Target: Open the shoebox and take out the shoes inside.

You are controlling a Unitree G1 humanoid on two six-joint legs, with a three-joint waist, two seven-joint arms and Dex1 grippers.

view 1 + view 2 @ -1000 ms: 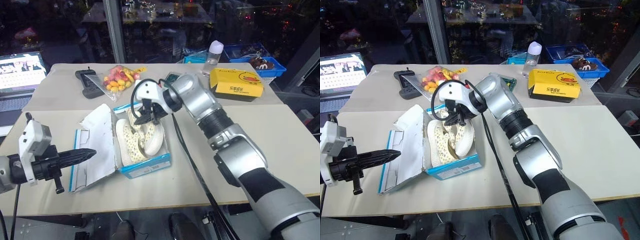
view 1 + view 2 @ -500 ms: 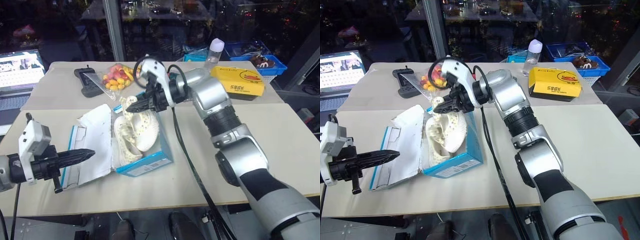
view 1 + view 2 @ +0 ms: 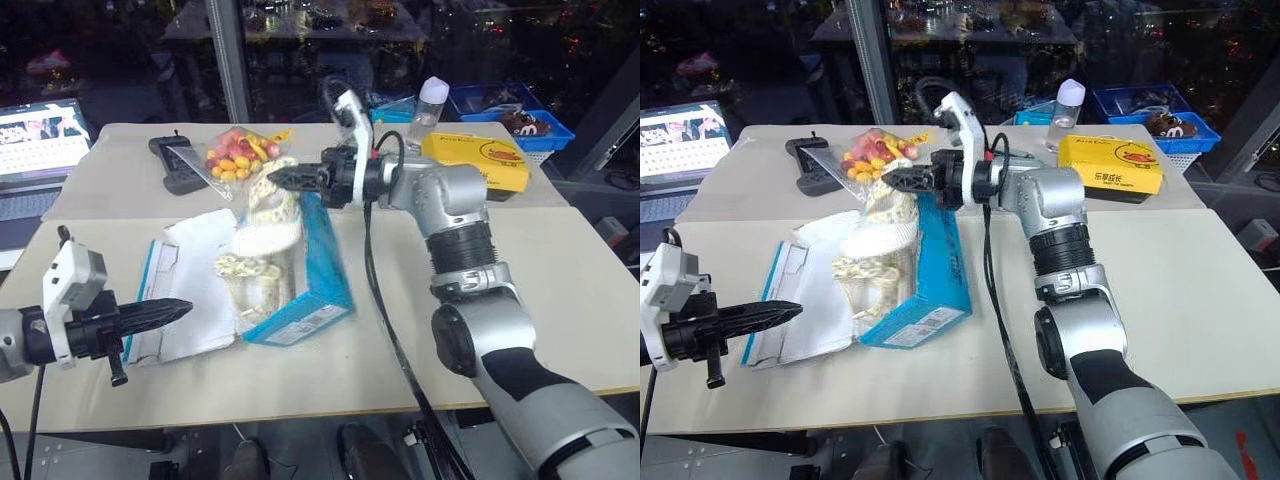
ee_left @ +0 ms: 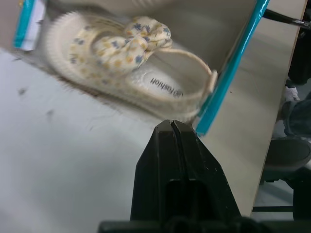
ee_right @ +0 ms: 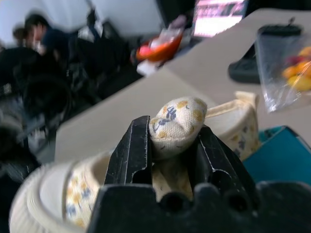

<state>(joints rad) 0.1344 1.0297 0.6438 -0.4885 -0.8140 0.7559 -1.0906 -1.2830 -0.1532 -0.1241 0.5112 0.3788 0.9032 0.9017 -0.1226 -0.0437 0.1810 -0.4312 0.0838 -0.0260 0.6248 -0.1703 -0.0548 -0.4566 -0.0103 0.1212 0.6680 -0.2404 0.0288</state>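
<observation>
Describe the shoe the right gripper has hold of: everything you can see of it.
The lifted shoe is cream fabric with small yellow and blue print, a pale ribbed sole and a padded bow on its strap. The right gripper is shut on that bow, fingers pressing either side. The shoe hangs tilted, sole side outward, above the open shoebox, which is itself tipped up on its side. Its lower end still seems to meet the second shoe lying in the box; whether it has fully cleared the box wall is hard to tell.

- Beige surface [image 3: 560, 300] carries the tipped blue shoebox [image 3: 315, 270], lid flat.
- Behind: snack bag [image 3: 235, 160], black device [image 3: 172, 165], yellow box [image 3: 480, 165], bottle [image 3: 428, 108], laptop [image 3: 35, 150].
</observation>
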